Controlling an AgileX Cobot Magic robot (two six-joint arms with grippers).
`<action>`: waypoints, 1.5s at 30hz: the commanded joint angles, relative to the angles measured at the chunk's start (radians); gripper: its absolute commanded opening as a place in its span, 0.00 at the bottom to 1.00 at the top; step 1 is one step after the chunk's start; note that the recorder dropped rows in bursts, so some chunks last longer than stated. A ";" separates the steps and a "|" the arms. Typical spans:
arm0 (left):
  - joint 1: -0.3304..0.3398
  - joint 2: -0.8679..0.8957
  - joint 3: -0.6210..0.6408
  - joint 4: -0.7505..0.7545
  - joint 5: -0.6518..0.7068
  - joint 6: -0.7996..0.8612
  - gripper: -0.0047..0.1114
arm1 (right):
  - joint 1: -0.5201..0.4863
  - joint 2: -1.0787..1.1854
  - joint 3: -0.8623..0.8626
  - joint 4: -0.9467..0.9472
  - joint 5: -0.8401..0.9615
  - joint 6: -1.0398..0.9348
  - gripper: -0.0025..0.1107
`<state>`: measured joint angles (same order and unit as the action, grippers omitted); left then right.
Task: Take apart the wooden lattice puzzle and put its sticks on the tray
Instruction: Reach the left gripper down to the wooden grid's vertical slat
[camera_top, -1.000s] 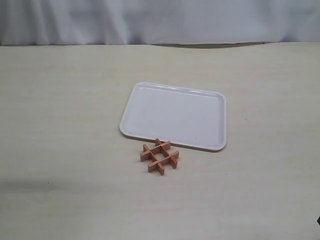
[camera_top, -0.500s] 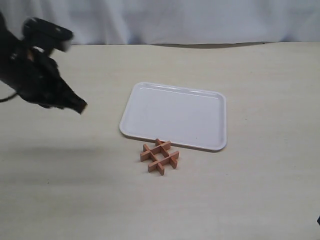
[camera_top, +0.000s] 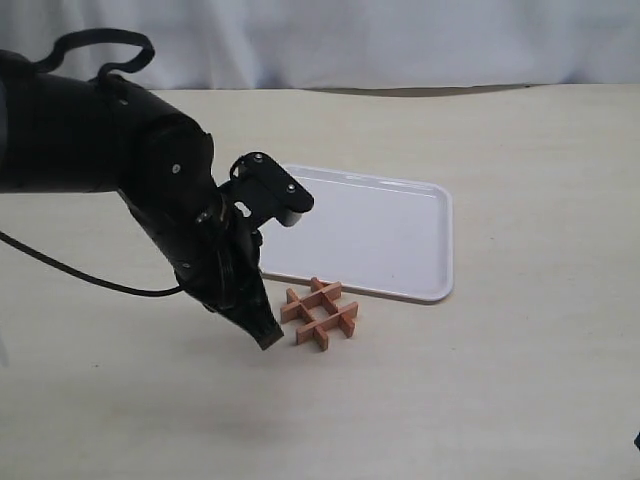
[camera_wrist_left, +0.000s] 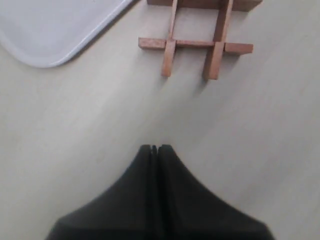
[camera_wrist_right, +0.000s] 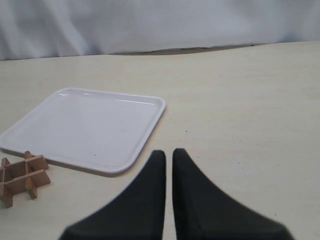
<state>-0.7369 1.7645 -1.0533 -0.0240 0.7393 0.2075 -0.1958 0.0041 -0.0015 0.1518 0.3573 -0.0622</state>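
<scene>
Nothing of the task is seen to be done: the puzzle (camera_top: 320, 313) lies whole on the table (camera_top: 500, 400), just beside the near rim of the tray (camera_top: 370, 230), on which nothing has been put. All four sticks (camera_top: 335, 320) are left to be pulled apart and carried over. The left gripper (camera_top: 265, 340) is held low just beside the puzzle, its jaws pressed together on nothing. The right gripper (camera_wrist_right: 169, 153) is seen well apart from it, closed to a thin gap and empty.
</scene>
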 joint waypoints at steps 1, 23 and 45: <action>-0.007 0.023 -0.008 0.011 -0.067 0.001 0.10 | -0.005 -0.004 0.002 0.002 -0.013 -0.003 0.06; -0.007 0.122 -0.008 -0.101 -0.203 0.138 0.41 | -0.005 -0.004 0.002 0.002 -0.013 -0.003 0.06; -0.007 0.187 -0.008 -0.126 -0.315 0.214 0.41 | -0.005 -0.004 0.002 0.002 -0.014 -0.003 0.06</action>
<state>-0.7369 1.9506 -1.0533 -0.1587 0.4569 0.4188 -0.1958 0.0041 -0.0015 0.1518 0.3573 -0.0622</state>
